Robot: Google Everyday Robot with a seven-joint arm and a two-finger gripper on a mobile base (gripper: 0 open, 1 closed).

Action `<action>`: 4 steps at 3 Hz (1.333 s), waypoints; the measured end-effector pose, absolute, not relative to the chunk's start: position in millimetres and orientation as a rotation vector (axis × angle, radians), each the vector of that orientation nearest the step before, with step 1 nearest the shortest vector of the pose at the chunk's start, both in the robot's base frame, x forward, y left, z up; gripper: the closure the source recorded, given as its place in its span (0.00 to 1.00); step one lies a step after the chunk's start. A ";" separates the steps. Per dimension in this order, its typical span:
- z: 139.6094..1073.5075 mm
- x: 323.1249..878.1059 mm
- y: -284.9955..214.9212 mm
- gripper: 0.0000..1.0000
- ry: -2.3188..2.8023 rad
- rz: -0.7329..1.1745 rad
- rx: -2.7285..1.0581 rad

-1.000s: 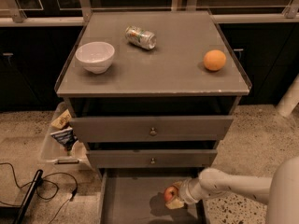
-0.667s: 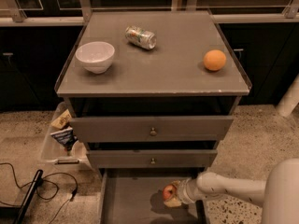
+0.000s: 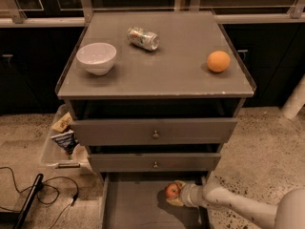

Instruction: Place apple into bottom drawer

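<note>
The bottom drawer (image 3: 128,204) is pulled out at the foot of the grey cabinet, showing a flat grey floor. The small red apple (image 3: 172,191) with a yellowish patch is held just above the drawer floor, right of its middle and near the cabinet front. My gripper (image 3: 174,193) reaches in from the lower right on a white arm and is shut on the apple. The apple casts a shadow on the drawer floor below it.
On the cabinet top stand a white bowl (image 3: 96,57), a crushed can (image 3: 143,37) and an orange fruit (image 3: 218,61). The two upper drawers (image 3: 155,130) are shut. A clear bin with packets (image 3: 64,140) and black cables (image 3: 43,192) lie on the floor at left.
My gripper and the apple have moved slightly left and further into the bottom drawer. Nothing else has moved.
</note>
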State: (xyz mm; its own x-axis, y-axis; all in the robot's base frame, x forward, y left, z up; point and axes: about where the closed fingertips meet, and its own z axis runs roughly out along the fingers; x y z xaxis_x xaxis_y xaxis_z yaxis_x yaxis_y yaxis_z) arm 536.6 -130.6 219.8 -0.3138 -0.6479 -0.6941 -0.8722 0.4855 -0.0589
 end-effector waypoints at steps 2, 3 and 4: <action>161.8 543.5 -130.5 1.00 2.024 0.496 -1.239; 140.1 542.1 -119.4 1.00 2.008 0.554 -1.289; 139.4 543.2 -120.4 0.81 2.008 0.557 -1.290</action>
State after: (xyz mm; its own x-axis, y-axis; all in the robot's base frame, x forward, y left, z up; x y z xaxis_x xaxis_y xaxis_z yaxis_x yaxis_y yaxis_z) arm 543.2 -120.4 139.4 -0.2801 -0.6186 -0.7341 -0.9084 0.4181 -0.0057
